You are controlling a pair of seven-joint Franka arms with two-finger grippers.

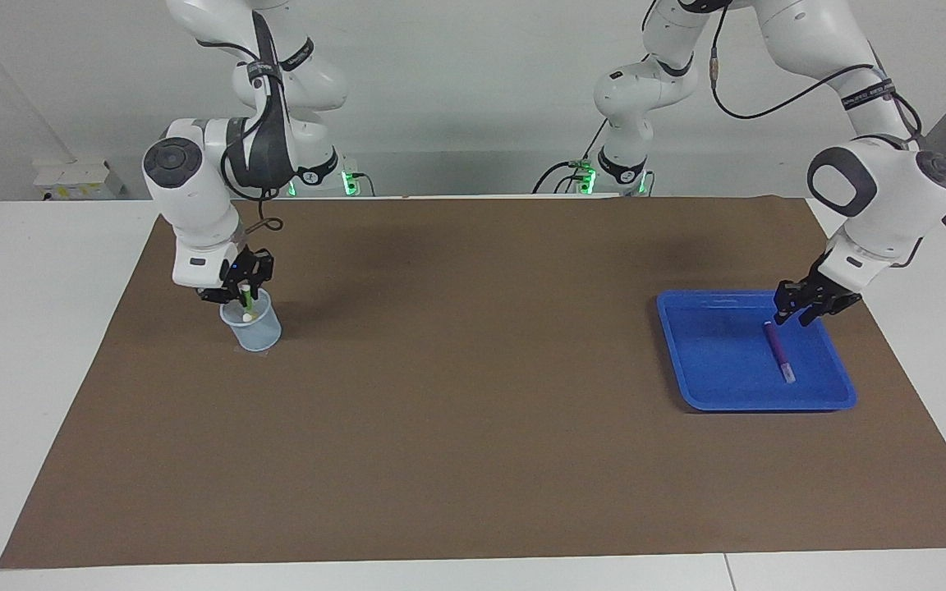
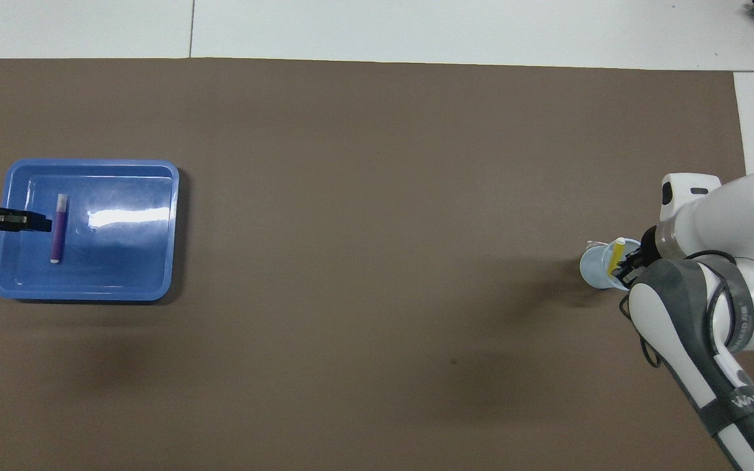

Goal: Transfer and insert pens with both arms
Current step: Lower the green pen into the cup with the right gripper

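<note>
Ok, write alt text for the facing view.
The right gripper is at the rim of a light blue cup with a green pen between its fingers. At the table's other end the left gripper hangs just over a purple pen lying in a blue tray on a brown mat.

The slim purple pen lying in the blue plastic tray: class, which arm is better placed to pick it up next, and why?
The left arm. Its hand hangs over the blue plastic tray, right beside the slim purple pen. The right hand is at the light blue cup at the right arm's end of the table.
</note>
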